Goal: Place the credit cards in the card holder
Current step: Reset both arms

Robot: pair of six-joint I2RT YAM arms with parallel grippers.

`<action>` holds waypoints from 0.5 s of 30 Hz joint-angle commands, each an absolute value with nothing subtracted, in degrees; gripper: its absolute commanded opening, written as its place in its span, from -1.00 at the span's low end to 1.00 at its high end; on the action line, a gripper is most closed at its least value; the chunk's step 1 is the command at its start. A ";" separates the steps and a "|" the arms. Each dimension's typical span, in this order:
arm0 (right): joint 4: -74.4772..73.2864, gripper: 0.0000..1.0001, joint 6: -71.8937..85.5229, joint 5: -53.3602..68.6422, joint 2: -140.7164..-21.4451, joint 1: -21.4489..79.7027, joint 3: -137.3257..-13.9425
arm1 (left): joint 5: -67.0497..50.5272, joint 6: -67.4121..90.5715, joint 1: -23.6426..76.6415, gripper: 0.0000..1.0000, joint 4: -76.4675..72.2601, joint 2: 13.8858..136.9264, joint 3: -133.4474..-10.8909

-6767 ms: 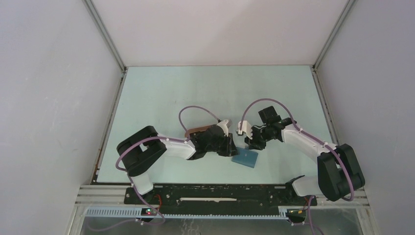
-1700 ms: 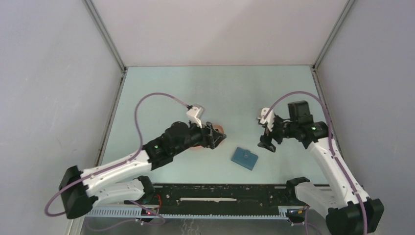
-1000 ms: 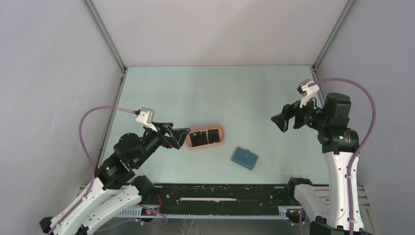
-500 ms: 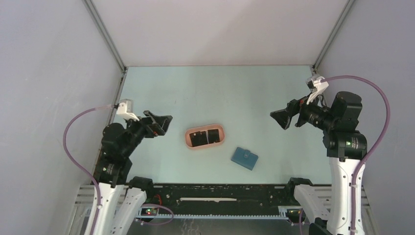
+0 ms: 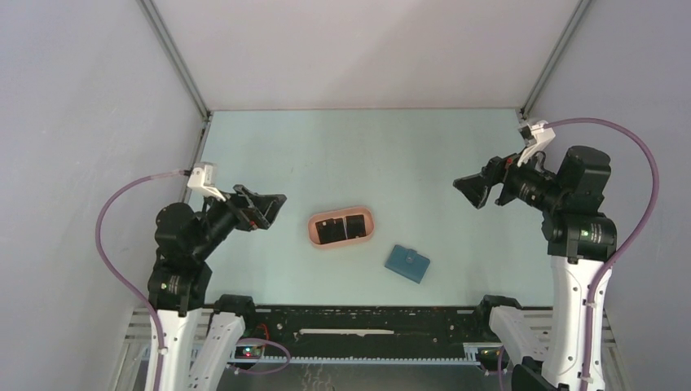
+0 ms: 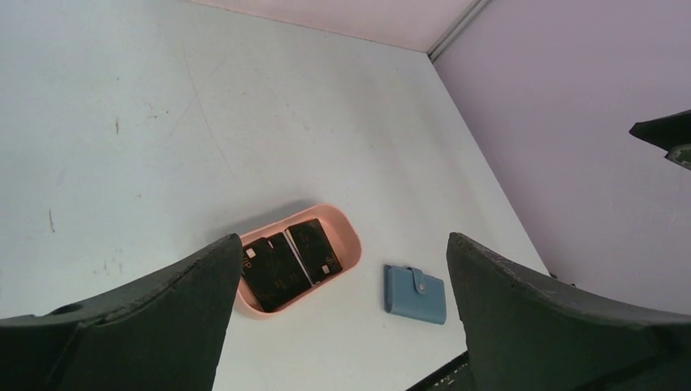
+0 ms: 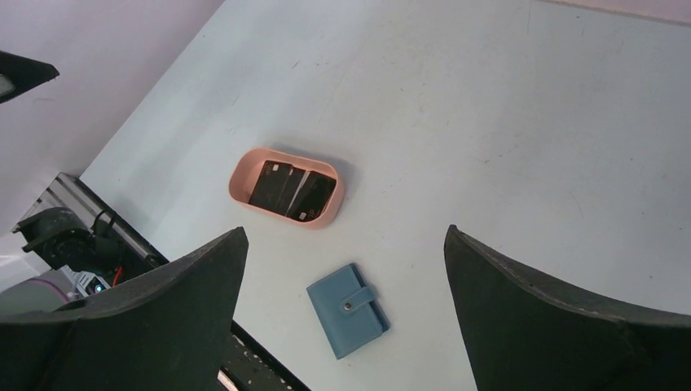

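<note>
credit cards point(image 6: 287, 259), in the pink tray point(image 6: 355, 244): pale marks, too small to read
card holder point(image 6: 415, 293), beside the pink tray: no legible text

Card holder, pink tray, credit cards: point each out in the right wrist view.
card holder point(image 7: 348, 314), right wrist view, middle of its closed blue cover.
pink tray point(image 7: 239, 181), right wrist view, left end of its rim.
credit cards point(image 7: 281, 189), right wrist view, face of one black card.

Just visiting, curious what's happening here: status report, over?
Left gripper and right gripper open, empty, held high. Black credit cards in pink tray; blue card holder closed beside it. Nothing in the way.
</note>
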State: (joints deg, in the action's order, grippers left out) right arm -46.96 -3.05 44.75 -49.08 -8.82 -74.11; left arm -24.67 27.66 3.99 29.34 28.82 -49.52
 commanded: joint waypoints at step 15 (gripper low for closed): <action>-47.42 0.99 -1.32 50.08 -50.44 -11.60 -78.50 | -27.82 23.28 3.39 1.00 32.70 29.47 -54.48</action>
State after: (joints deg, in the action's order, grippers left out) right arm -47.57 -2.42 48.82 -50.35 -11.03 -75.92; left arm -25.96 24.77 3.99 33.45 29.17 -51.79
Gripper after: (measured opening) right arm 0.993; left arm 0.996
